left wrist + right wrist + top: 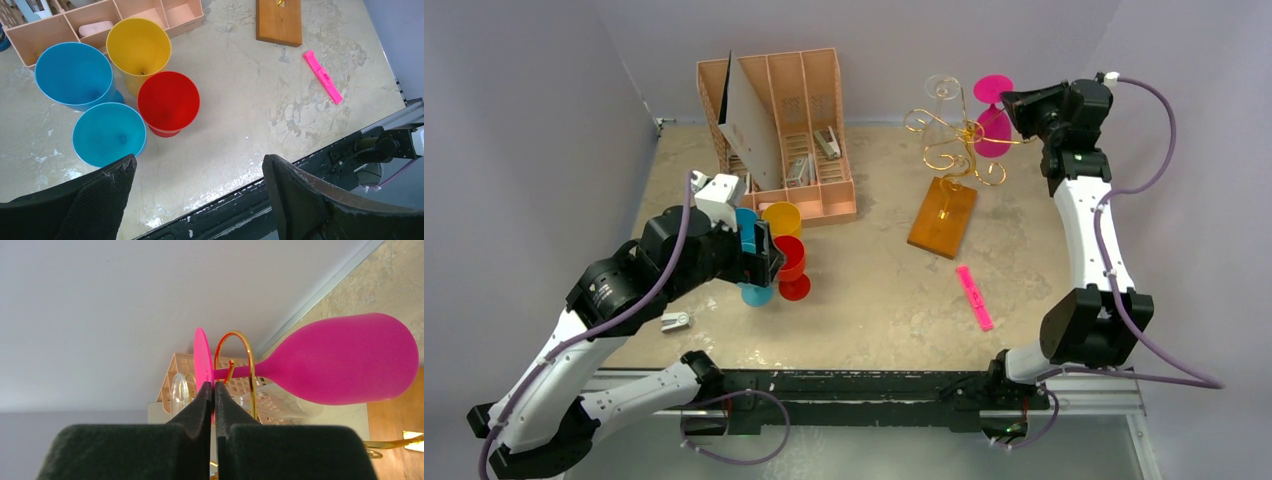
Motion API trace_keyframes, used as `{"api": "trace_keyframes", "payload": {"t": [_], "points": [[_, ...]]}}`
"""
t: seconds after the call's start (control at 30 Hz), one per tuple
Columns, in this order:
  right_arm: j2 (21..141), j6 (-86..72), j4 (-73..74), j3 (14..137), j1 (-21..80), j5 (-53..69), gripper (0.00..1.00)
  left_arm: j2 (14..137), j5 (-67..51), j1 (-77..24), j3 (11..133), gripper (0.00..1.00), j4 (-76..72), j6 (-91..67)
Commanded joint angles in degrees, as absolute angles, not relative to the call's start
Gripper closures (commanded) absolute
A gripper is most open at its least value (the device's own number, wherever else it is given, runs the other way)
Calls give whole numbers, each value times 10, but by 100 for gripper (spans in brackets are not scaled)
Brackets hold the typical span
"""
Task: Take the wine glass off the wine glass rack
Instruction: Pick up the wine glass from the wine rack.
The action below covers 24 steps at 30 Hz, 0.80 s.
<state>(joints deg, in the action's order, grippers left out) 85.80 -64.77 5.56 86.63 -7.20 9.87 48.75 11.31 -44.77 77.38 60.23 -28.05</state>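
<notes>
We are finding the pink glass [995,128] hanging at the rack's [943,212] 3 o'clock. Right claw [214,386] is resting fully closed at its foot; left claw [199,162] is gaping, holding nothing.

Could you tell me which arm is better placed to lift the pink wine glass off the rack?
Right. The right claw is shut at the foot of the pink wine glass hanging on the rack. The left claw hangs open near the coloured cups, far from it.
</notes>
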Motion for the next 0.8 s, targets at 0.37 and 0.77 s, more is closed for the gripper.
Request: {"api": "trace_keyframes", "payload": {"t": [0.37, 0.77], "points": [[813, -650, -11, 839, -76, 36, 100, 491, 103, -448, 783, 5, 610, -294], [803, -669, -51, 801, -77, 16, 100, 501, 101, -448, 765, 5, 610, -299]]}}
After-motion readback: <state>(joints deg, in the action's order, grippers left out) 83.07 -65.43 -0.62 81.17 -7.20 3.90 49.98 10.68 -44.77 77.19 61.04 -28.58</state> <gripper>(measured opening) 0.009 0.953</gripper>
